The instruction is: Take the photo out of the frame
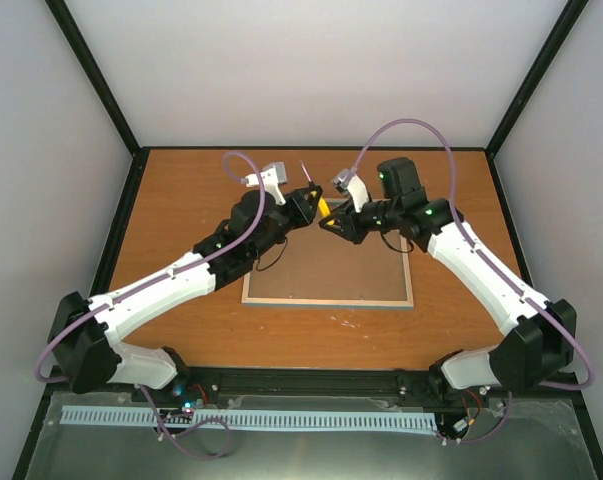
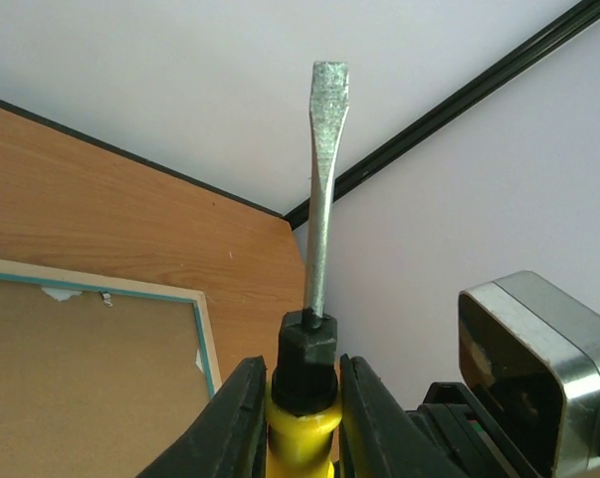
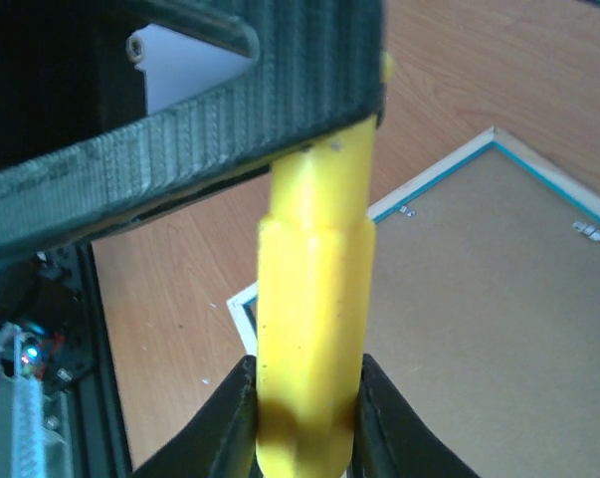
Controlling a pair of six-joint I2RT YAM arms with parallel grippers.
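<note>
Left gripper [image 2: 300, 376] and right gripper [image 3: 304, 373] both pinch the screwdriver [image 2: 324, 199] near the face-down frame [image 1: 326, 302].

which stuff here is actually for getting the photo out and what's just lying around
For the job: turquoise-edged rectangular frame, brown backing up; yellow-handled flat-blade screwdriver, held by left gripper and right gripper together. The photo is not visible.
Just there: white slotted plastic strip along the near edge.

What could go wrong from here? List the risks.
1. The left gripper and right gripper both clamp the screwdriver. A mistimed release could drop it, perhaps onto the frame.
2. Its blade points up, away from the frame, so it may slip while being turned.
</note>
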